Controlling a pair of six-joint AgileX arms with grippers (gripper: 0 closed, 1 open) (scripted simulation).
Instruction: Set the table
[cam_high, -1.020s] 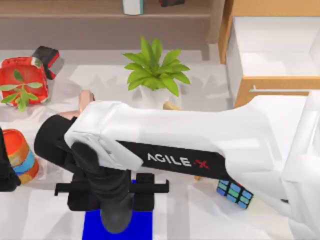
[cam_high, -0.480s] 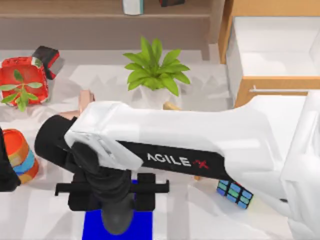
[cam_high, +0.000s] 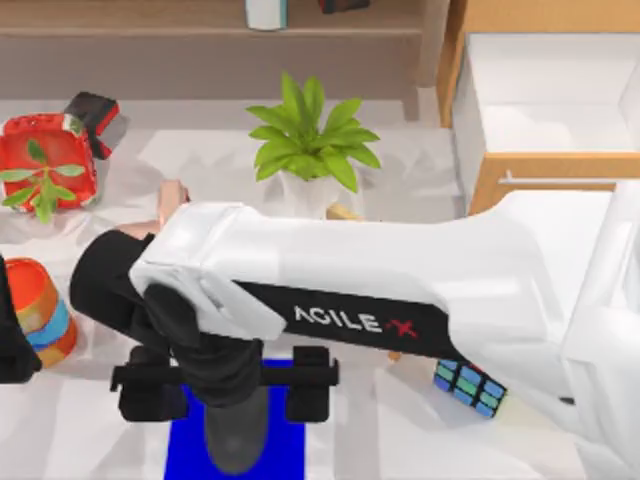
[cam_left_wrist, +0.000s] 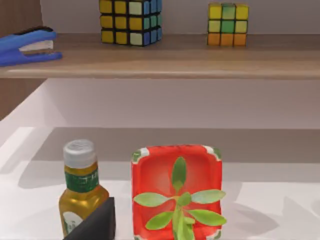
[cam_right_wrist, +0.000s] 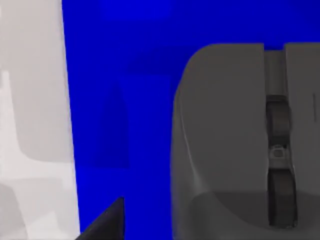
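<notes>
Bench (cam_high: 385, 425): wide, white with pale grey patches, spread under everything in the top view.

Right pincer (cam_high: 228, 392): low over the near middle of the bench, jaws spread wide, nothing gripped. Between the jaws and directly below, a grey mouse (cam_high: 238, 440), flat on a blue mat (cam_high: 185, 452). In the right wrist view, the mouse (cam_right_wrist: 225, 140) seen from close above with its scroll wheel showing, sitting on the mat (cam_right_wrist: 120, 100) and well inside its edge. No visible contact between fingers and mouse.

Further out: a puzzle cube (cam_high: 468, 386) on the right, near the arm; a potted plant (cam_high: 310, 145) towards the back; a red planter (cam_high: 45, 165) at the far left. Left pincer (cam_high: 12, 345) parked at the left edge.

Step in hand, by the look of it: placing the mouse on the mat, with the placing itself probably done.

Next move: likely a straight lift with the jaws kept wide, so as not to nudge the mouse off the mat, then a swing clear of the plant.
</notes>
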